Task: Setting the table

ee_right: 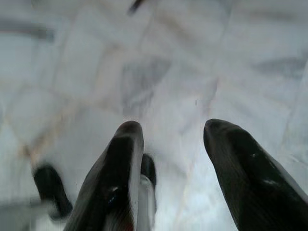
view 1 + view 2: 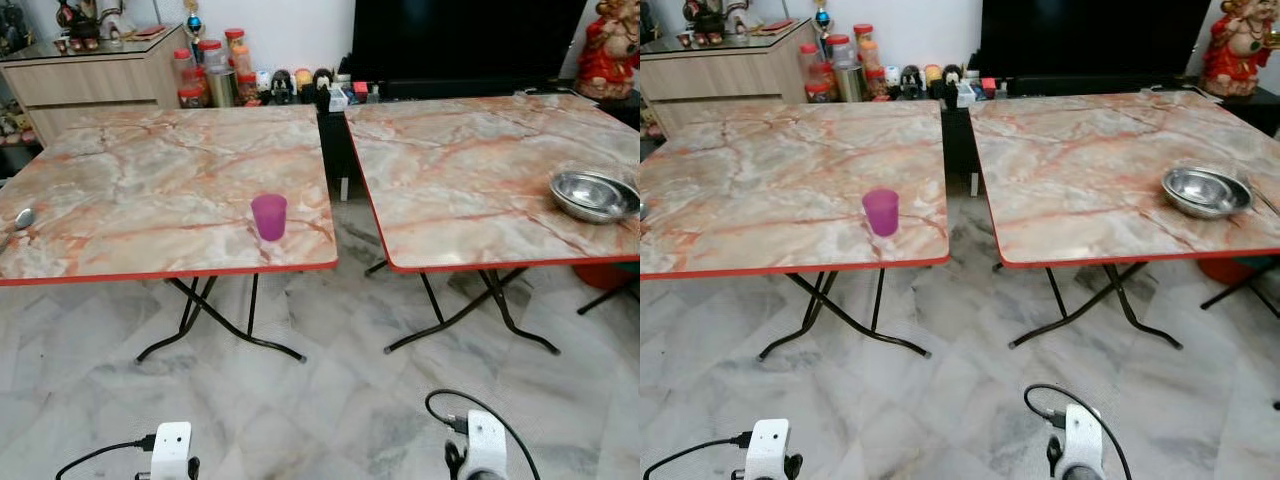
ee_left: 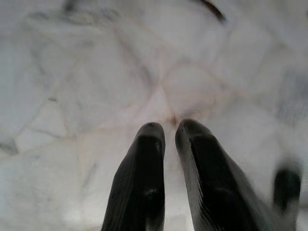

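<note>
Head views: purple cup (image 2: 268,216) stands near left table (image 2: 120,190) front edge; steel bowl (image 2: 594,194) on right table (image 2: 470,170). Wrist views: my left gripper (image 3: 169,132) nearly closed, my right gripper (image 1: 173,132) open, both empty above floor (image 1: 231,57).

Purple cup (image 2: 268,216) on left table (image 2: 130,190); bowl (image 2: 592,195) on right table (image 2: 470,170)

Two folding tables (image 2: 150,190) (image 2: 480,170): pink-and-cream marble pattern, red edging, black legs. Cup (image 2: 268,216), frame centre: translucent purple. Bowl (image 2: 593,195), right edge: silver metal. Floor (image 2: 330,400): grey-white marble.
</note>
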You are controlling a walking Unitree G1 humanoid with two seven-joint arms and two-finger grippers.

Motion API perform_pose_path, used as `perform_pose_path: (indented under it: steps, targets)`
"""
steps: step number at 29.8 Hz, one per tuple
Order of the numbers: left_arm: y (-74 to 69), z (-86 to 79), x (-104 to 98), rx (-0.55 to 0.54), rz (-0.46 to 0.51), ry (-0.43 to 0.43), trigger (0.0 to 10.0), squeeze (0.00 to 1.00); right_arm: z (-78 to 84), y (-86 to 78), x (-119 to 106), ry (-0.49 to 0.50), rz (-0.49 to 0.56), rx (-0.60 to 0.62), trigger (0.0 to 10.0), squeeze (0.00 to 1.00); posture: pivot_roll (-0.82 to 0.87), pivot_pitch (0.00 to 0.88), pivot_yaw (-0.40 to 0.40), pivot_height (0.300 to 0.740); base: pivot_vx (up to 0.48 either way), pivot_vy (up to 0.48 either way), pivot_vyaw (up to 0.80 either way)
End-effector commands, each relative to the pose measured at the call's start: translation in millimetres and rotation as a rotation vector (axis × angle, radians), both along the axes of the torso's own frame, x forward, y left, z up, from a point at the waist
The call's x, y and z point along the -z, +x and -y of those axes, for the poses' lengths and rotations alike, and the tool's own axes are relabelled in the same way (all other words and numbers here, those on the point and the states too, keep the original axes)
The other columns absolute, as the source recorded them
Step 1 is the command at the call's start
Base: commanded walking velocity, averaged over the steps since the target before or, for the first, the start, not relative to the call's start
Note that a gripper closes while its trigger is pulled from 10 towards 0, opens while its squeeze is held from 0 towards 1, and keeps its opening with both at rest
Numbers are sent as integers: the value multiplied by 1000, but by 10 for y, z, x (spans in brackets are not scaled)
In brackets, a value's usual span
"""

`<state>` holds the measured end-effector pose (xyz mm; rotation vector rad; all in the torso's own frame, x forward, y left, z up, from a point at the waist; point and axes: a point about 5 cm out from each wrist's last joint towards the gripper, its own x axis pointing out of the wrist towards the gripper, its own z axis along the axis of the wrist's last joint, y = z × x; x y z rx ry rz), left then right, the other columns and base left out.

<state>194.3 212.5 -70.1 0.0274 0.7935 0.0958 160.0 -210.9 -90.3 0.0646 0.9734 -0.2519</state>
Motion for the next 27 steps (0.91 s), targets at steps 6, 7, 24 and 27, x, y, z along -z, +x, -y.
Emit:
perform_pose_path:
  steps: [6, 7, 24, 27]
  targets:
    - [-152, -22, 83, -13, -65, 9, 10000, 0, -76, 155, -55, 49, 49, -5, 10000, 0, 1, 0, 38, 740, 0, 0, 0]
    - [-152, -22, 83, -13, -65, 9, 10000, 0, -76, 157, -55, 47, 48, -6, 10000, 0, 1, 0, 39, 740, 0, 0, 0]
    - [-155, 2, 89, -15, -64, 5, 10000, 0, -102, 167, -57, 70, 57, -13, 10000, 0, -11, 0, 27, 740, 0, 0, 0]
    - [-155, 3, 89, -15, -64, 4, 10000, 0, -101, 165, -56, 70, 56, -13, 10000, 0, -11, 0, 27, 740, 0, 0, 0]
